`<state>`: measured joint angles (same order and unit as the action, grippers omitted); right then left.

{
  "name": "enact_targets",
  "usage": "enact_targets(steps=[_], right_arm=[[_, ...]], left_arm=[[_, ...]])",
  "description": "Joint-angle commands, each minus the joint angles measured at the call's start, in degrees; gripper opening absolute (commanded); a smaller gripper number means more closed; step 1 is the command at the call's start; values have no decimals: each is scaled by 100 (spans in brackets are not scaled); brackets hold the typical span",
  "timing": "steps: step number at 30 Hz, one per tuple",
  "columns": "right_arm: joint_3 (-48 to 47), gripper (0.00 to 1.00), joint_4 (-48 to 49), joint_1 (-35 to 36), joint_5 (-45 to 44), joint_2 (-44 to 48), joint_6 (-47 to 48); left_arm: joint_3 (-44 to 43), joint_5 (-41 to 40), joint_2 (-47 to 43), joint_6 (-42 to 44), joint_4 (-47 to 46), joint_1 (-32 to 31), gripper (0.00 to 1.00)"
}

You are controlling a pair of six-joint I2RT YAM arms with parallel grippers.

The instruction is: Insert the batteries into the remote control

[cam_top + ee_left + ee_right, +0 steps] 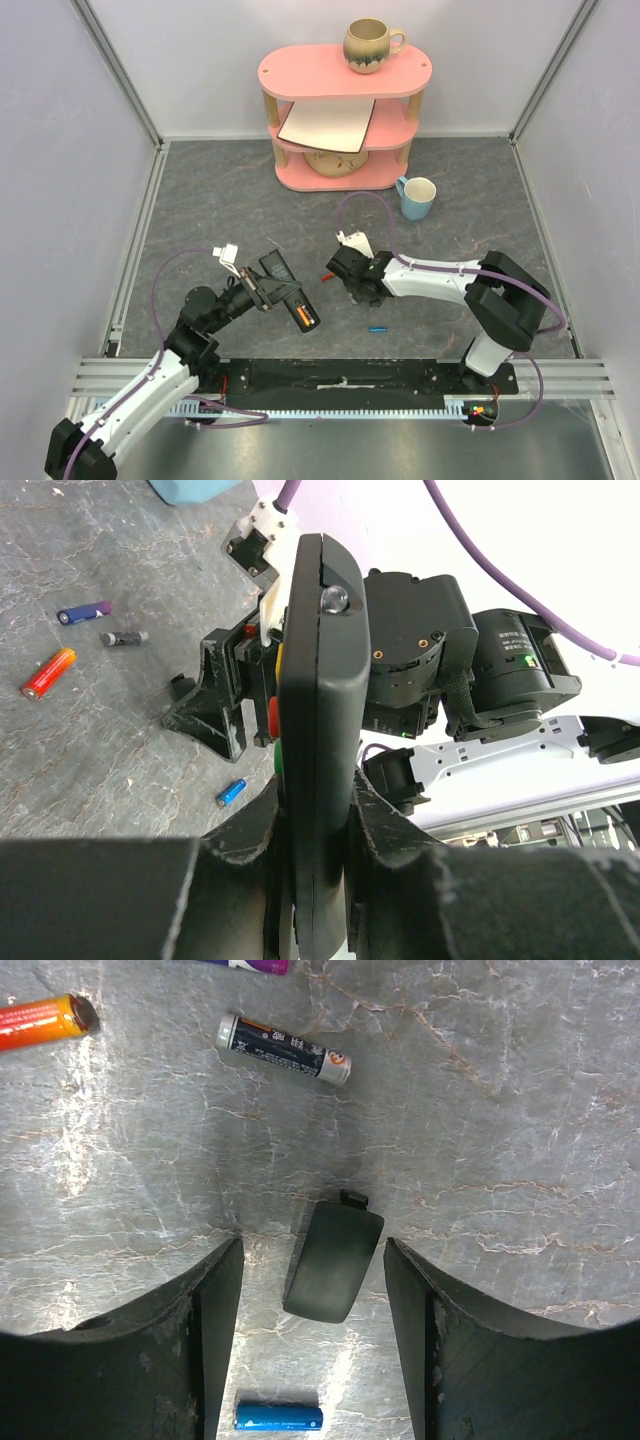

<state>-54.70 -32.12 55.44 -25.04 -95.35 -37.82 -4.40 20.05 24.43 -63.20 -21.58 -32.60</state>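
Observation:
My left gripper (262, 288) is shut on the black remote control (290, 298) and holds it above the table; the left wrist view shows it edge-on (318, 680) between my fingers (395, 830). An orange battery (303, 319) shows at the remote's near end. My right gripper (338, 272) is open and low over the table, its fingers (200, 1330) on either side of a small black battery cover (333, 1260) without touching it. Loose batteries lie around: blue (279, 1418), dark grey (285, 1048), red-orange (45, 1020), purple (255, 965).
A pink three-tier shelf (340, 75) with a brown mug (368, 45) on top stands at the back. A light blue mug (417, 197) sits to its right. Grey walls close in both sides.

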Motion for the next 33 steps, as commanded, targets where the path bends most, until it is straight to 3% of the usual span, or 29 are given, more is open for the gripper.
enact_targets(steps=[1, 16, 33], right_arm=[[-103, 67, -110, 11, -264, 25, -93], [-50, 59, -102, -147, -283, -230, -252], [495, 53, 470, -429, 517, -10, -278]], left_arm=[[-34, 122, -78, -70, -294, -1, 2], [27, 113, -87, -96, -311, -1, 2], [45, 122, 106, -96, -452, -1, 2]])
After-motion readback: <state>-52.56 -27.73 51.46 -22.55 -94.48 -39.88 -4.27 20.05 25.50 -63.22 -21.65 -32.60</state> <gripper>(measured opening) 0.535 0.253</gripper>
